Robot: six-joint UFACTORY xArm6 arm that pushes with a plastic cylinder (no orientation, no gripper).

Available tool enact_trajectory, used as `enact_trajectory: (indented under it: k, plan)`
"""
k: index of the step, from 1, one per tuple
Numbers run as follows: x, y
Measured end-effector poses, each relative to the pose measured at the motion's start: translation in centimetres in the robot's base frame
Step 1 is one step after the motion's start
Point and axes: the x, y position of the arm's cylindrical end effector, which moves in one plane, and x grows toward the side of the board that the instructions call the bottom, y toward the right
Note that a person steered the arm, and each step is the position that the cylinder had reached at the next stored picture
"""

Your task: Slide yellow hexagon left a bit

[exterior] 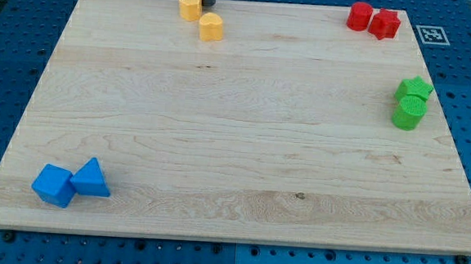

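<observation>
Blue blocks (71,182): 2 | green: 2 | red: 2 | yellow: 2, hexagon (191,6) seemingly touching my tip (206,3) | no hand

My tip (206,3) sits at the board's (234,148) top edge, touching the right side of the yellow hexagon (190,6); another yellow block (212,26) lies just below.

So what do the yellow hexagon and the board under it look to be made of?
The yellow hexagon, just left of my tip, looks like moulded or printed plastic: one flat colour, matte, softly rounded edges. The board looks like pale wood, with lengthwise grain and joined strips; its finish seems smooth and low-sheen.
</observation>
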Motion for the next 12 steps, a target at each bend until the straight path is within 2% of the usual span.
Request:
enact_trajectory:
  k: [2,4,10,11,12]
  plan:
    - [2.8,2.1]
    - [2.8,1.5]
    - [3.5,-10.8]
    - [6.2,-10.1]
    - [11.8,-5.2]
